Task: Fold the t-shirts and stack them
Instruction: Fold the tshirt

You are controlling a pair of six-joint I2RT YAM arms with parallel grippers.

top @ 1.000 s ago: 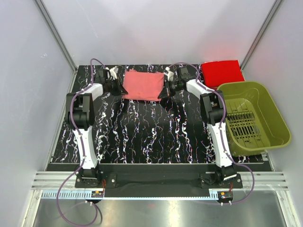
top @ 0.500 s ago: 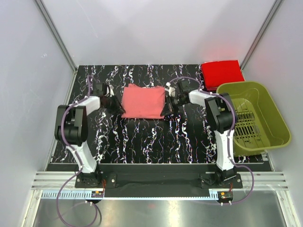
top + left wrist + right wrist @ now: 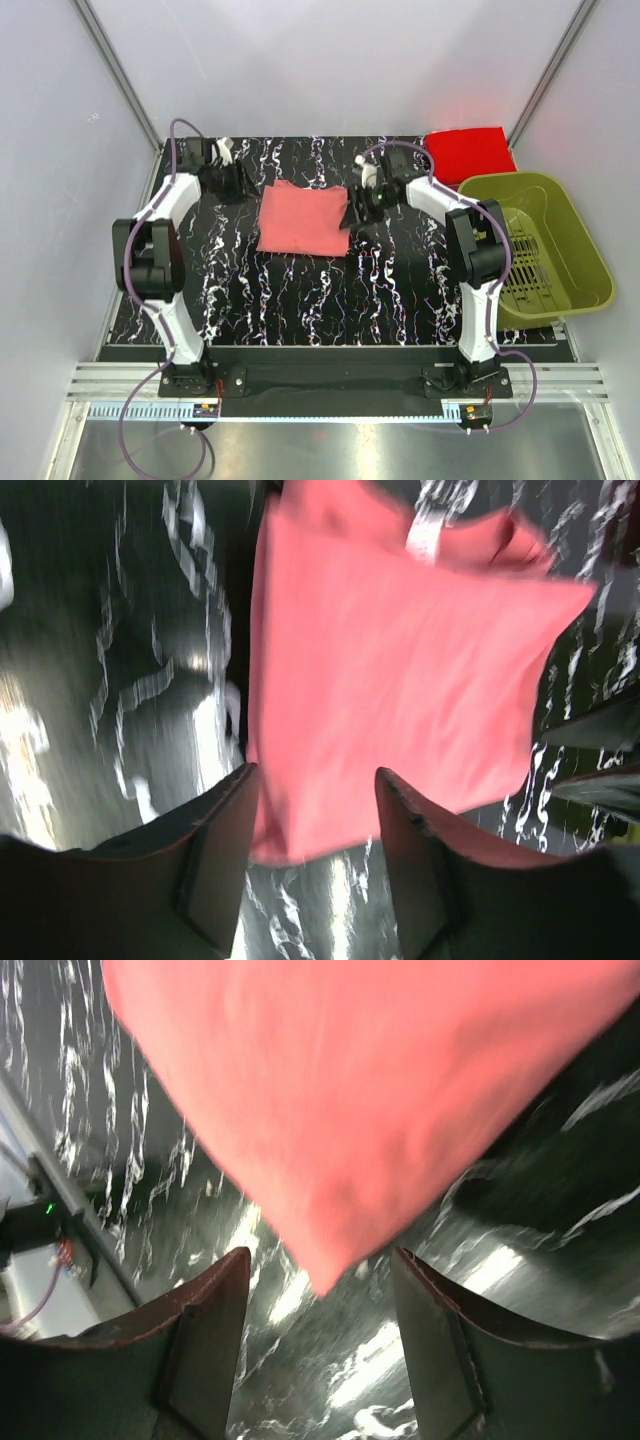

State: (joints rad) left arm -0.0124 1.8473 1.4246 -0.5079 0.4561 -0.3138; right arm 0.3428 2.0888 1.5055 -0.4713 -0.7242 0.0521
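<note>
The pink shirt [image 3: 303, 220] lies flat on the table [image 3: 300, 300], toward the far side and roughly midway between the two arms. It is folded into a compact, slightly skewed rectangle, and its surface is smooth apart from some bunching along one edge. In the left wrist view a small white label [image 3: 424, 535] shows near that bunched edge.

The red shirt [image 3: 468, 152], also folded, sits in the far right corner just behind the green basket [image 3: 588, 255], well apart from the pink one.

The left gripper [image 3: 238, 183] is just beside the pink shirt's left edge. Its jaws stand apart and clamp nothing. From its wrist camera the cloth's near edge shows in the gap between the fingers [image 3: 215, 860].

The right gripper [image 3: 355, 208] is at the shirt's right edge. It is likewise open and holds nothing, and one corner of the cloth points down between its fingers [image 3: 200, 1350]. Both wrist views are blurred.
</note>
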